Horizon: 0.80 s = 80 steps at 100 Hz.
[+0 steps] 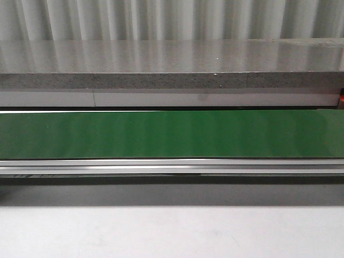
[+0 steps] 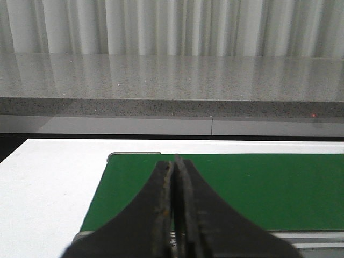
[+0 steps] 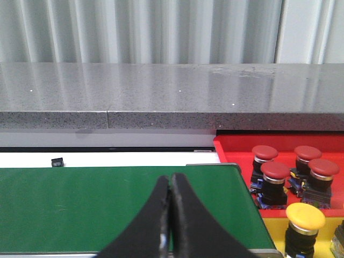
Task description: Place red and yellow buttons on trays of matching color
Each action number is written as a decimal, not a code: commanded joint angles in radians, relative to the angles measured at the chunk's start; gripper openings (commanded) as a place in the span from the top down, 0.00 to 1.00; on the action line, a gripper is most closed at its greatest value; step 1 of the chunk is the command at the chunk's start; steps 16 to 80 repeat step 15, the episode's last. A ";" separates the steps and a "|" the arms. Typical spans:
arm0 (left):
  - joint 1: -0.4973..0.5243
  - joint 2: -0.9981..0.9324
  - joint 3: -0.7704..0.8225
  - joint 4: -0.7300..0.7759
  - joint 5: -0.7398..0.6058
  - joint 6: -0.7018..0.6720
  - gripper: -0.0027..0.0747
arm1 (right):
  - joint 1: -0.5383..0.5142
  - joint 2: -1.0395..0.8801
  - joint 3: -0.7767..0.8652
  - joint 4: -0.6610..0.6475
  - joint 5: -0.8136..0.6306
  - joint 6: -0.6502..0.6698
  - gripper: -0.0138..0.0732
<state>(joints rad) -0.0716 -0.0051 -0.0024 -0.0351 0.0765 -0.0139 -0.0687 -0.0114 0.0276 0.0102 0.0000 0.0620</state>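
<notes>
In the right wrist view a red tray (image 3: 234, 144) holds four red buttons (image 3: 275, 171), and a yellow tray (image 3: 274, 232) beside it holds a yellow button (image 3: 305, 216). Both trays lie just past the end of the green belt (image 3: 107, 204). My right gripper (image 3: 171, 183) is shut and empty over that belt, apart from the trays. My left gripper (image 2: 173, 164) is shut and empty over the other end of the belt (image 2: 258, 188). The front view shows the bare belt (image 1: 172, 134) with no button and no gripper on it.
A grey stone ledge (image 1: 172, 67) runs behind the belt, with a corrugated wall beyond. A metal rail (image 1: 172, 166) edges the belt's near side, then white table (image 1: 172, 231). A small black object (image 3: 56, 161) lies on the white strip behind the belt.
</notes>
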 commanded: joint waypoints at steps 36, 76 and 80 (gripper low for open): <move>0.001 -0.028 0.046 -0.003 -0.088 -0.006 0.99 | 0.000 -0.015 0.001 -0.010 -0.083 -0.001 0.92; 0.001 -0.028 0.046 -0.003 -0.088 -0.006 0.99 | 0.000 -0.015 0.001 -0.010 -0.083 -0.001 0.92; 0.001 -0.028 0.046 -0.003 -0.088 -0.006 0.99 | 0.000 -0.015 0.001 -0.010 -0.083 -0.001 0.92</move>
